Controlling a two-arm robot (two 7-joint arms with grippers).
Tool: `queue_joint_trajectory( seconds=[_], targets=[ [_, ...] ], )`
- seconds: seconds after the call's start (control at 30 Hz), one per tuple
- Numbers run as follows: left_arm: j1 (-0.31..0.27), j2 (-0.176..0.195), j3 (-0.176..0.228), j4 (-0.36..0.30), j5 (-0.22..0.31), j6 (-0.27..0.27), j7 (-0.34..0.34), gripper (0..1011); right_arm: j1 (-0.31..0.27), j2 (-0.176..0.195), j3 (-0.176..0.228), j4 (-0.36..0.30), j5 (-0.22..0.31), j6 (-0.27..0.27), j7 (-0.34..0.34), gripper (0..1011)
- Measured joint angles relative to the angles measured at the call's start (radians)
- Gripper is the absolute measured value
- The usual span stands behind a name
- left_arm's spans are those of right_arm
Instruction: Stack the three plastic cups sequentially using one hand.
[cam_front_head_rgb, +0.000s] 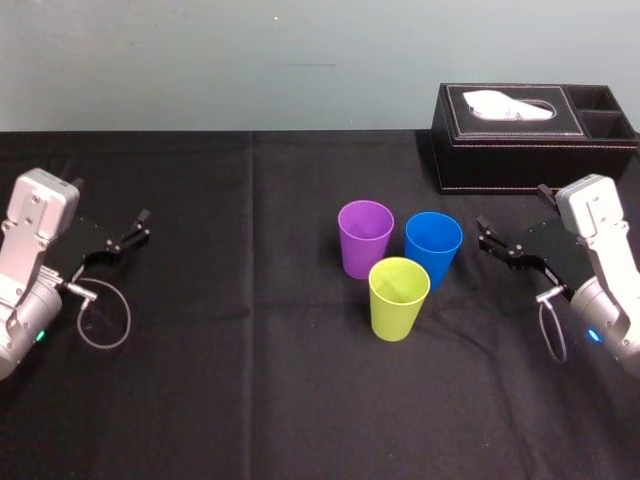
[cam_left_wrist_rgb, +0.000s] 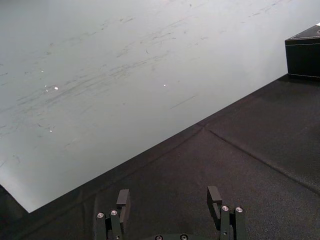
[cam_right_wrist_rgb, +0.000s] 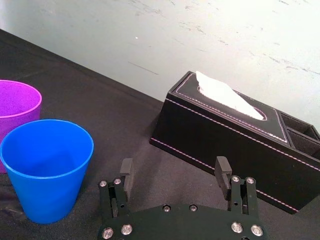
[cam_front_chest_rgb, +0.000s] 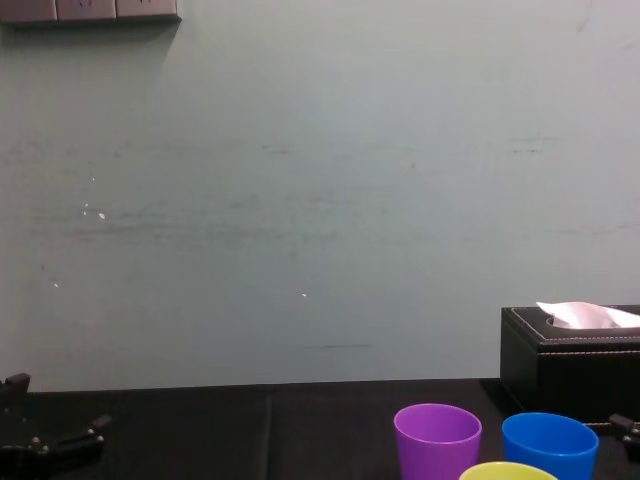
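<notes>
Three plastic cups stand upright in a tight cluster at mid-table: a purple cup (cam_front_head_rgb: 365, 237) at the back left, a blue cup (cam_front_head_rgb: 433, 247) at the back right, and a yellow-green cup (cam_front_head_rgb: 399, 298) in front of them. None sits inside another. My right gripper (cam_front_head_rgb: 512, 212) hovers open just right of the blue cup, its fingers empty. In the right wrist view the blue cup (cam_right_wrist_rgb: 47, 167) and purple cup (cam_right_wrist_rgb: 17, 107) lie beside the right gripper (cam_right_wrist_rgb: 175, 172), apart from it. My left gripper (cam_front_head_rgb: 110, 205) rests open at the far left, with nothing in it (cam_left_wrist_rgb: 168, 197).
A black tissue box (cam_front_head_rgb: 535, 137) with a white tissue stands at the back right, behind the right gripper. Black cloth covers the table, and a pale wall rises behind its far edge. Bare cloth lies between the left gripper and the cups.
</notes>
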Motion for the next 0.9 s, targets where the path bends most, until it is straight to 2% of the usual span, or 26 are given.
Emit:
queue_joint_trajectory(
  seconds=[0.6,0.9],
  targets=[
    [0.0,0.0,0.0,0.0,0.0,0.0,0.0,1011,0.0,0.0,0.0,0.0,0.0,0.0,0.0,1000],
    [0.0,0.0,0.0,0.0,0.0,0.0,0.0,1011,-0.035,-0.001,0.052,-0.033,0.039,-0.001,0.028,1000]
  ],
)
